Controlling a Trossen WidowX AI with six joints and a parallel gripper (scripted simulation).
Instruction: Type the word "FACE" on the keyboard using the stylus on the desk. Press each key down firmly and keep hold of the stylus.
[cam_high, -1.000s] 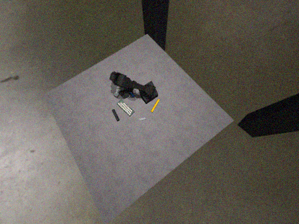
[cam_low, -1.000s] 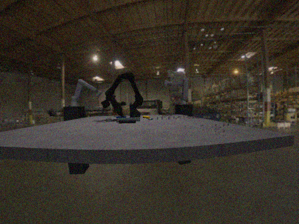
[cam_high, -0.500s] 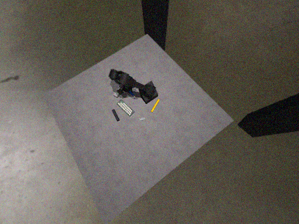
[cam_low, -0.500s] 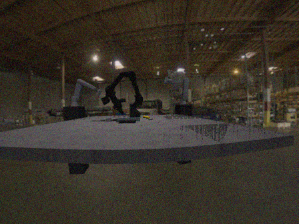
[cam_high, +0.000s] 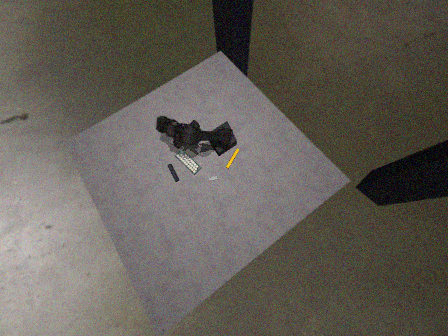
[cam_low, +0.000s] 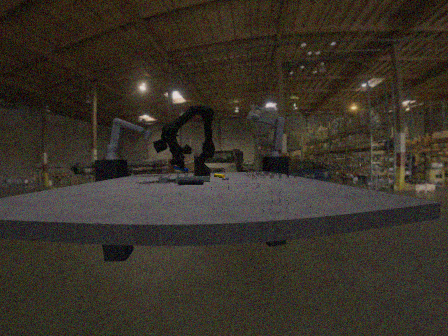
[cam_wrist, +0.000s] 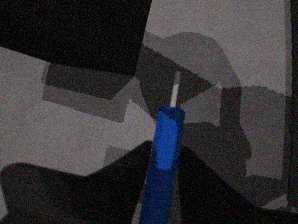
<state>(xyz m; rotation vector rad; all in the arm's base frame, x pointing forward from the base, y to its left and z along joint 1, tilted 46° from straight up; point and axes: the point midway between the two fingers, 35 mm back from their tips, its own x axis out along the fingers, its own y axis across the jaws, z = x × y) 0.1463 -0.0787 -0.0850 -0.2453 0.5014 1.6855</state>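
The end effector (cam_wrist: 165, 149) is closed around the blue stylus (cam_wrist: 167, 140), gripping the barrel so the thin pale tip projects beyond the fingers, presumably to leave it free for pressing keys. The keyboard (cam_high: 188, 163) lies on the counter (cam_high: 210, 225) (cam_low: 225, 205) near the end effector, likely placed within easy reach for typing.
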